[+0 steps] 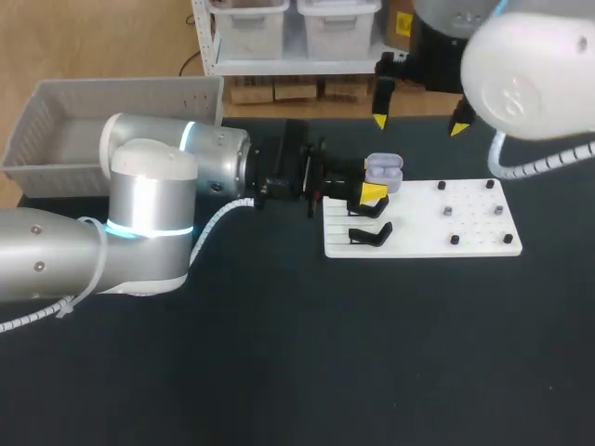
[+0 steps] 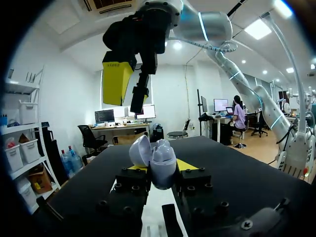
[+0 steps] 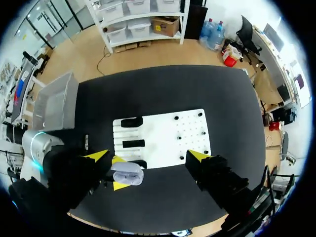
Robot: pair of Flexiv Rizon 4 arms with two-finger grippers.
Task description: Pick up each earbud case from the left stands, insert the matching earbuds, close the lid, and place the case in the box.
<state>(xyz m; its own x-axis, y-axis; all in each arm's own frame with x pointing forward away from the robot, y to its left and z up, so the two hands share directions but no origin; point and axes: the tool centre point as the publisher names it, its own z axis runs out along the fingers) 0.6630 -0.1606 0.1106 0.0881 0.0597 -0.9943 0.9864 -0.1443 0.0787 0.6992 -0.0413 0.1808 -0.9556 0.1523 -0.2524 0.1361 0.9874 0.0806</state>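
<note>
My left gripper is shut on a lavender earbud case, holding it with its lid open over the back left corner of the white board. In the left wrist view the case sits upright between my yellow fingertips. My right gripper hangs open above and behind the case, with nothing between its fingers. In the right wrist view the case lies below and to one side of the wide-open right gripper. Small dark pieces sit on the board's right half; I cannot tell which are earbuds.
Three black stands sit on the board's left part, near my left gripper. A grey basket stands at the back left of the black table. The board lies mid-table, with the basket off to its side.
</note>
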